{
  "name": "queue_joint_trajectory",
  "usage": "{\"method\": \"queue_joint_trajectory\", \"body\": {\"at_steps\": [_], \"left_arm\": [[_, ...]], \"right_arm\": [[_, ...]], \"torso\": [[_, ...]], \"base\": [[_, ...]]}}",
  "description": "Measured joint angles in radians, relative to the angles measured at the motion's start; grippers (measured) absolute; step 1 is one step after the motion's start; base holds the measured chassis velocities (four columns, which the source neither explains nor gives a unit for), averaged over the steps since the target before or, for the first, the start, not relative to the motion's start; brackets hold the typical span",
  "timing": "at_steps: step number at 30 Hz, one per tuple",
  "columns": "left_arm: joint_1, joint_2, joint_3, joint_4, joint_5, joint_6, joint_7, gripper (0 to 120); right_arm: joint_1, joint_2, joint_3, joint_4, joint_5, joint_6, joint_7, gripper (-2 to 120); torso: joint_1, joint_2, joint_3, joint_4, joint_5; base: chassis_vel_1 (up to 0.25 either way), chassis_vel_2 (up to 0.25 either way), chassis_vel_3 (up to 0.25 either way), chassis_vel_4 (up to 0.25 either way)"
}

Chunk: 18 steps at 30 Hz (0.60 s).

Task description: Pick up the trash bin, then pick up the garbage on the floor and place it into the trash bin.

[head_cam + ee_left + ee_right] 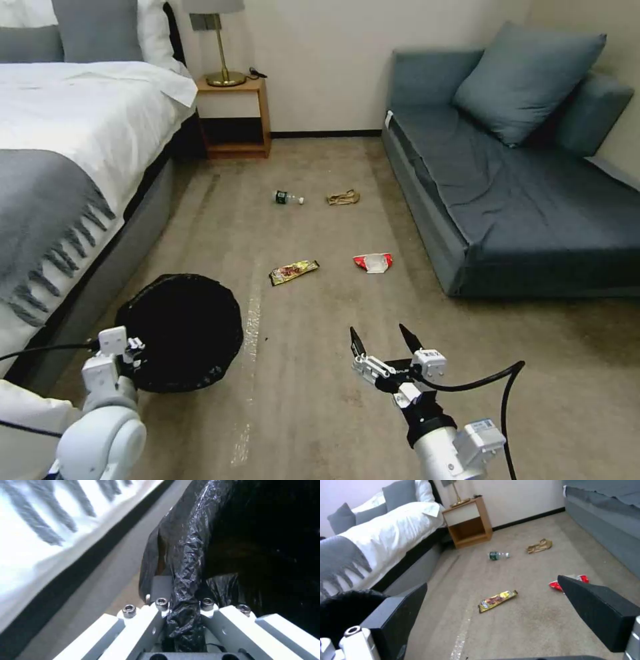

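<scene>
The round black trash bin [183, 330] with its crinkly bag sits low beside the bed. My left gripper [130, 353] is at its near-left rim, shut on the trash bin's bagged rim [186, 580]. The garbage lies on the carpet ahead: a gold-brown snack wrapper [293, 271] [497, 600], a red-and-white wrapper [373, 262] [568, 582], a small green-labelled bottle [288, 197] [498, 555] and a crumpled tan paper wrapper [343, 197] [539, 546]. My right gripper [385, 339] hangs open above bare carpet, short of the snack wrapper.
A bed [73, 140] with a grey fringed throw runs along the left. A blue-grey sofa [520, 180] stands on the right. A wooden nightstand [235, 117] with a lamp stands against the back wall. Open carpet [313, 400] lies between bed and sofa.
</scene>
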<state>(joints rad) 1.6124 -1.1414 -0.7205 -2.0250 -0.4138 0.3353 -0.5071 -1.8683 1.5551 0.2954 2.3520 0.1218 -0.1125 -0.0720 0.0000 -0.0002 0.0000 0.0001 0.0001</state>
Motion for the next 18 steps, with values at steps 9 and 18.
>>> {"method": "queue_joint_trajectory", "body": {"at_steps": [9, 18], "left_arm": [[0.026, -0.002, -0.012, -0.001, 0.028, -0.011, 0.006, 3], [0.041, -0.009, -0.008, -0.019, 0.044, -0.011, 0.02, 3]], "right_arm": [[0.013, -0.011, 0.0, -0.009, 0.009, 0.0, -0.001, 100], [0.014, -0.016, 0.002, -0.015, 0.017, 0.022, -0.008, 100]], "torso": [[0.0, 0.0, 0.0, -0.0001, -0.0001], [0.0, 0.0, 0.0, -0.0001, 0.0]], "base": [[0.0, 0.0, 0.0, 0.0], [0.0, 0.0, 0.0, 0.0]]}}
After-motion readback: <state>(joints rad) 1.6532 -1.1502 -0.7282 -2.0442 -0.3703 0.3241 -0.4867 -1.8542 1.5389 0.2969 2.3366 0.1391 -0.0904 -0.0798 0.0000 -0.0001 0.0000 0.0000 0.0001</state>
